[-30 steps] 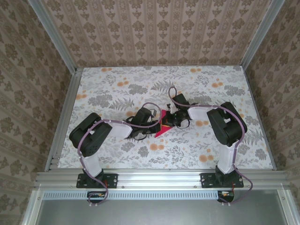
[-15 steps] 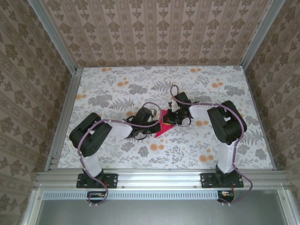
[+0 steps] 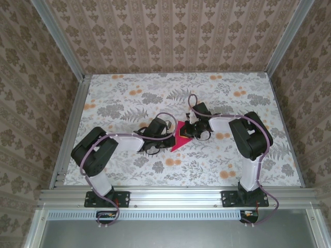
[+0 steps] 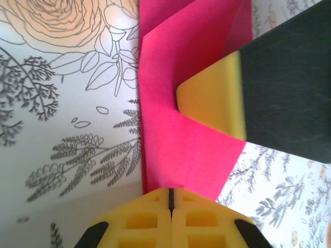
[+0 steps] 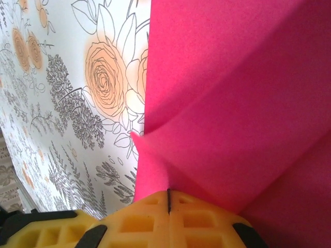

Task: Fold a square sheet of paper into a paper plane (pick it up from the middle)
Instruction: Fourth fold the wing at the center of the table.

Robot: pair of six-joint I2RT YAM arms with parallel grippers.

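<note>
The magenta sheet of paper [image 3: 179,139] is lying, already creased into a pointed shape, near the middle of the flowered table [image 3: 124,98], its tip aiming toward seven o'clock in the overhead view. Seen up close, the sheet of paper [image 4: 176,150] is standing up in folded layers rather than lying flat. The left gripper [image 3: 169,139] is reaching in from nine o'clock; its yellow pads are pressed together with the paper's edge running into the seam, so the left gripper [image 4: 170,192] is pinching the sheet. The right gripper [image 3: 187,133] is coming in from about two o'clock. Its pads are likewise clenched, and the right gripper [image 5: 168,195] is nipping a raised fold of the sheet of paper [image 5: 243,103]. Patterned walls [image 3: 170,36] are closing in the table.
</note>
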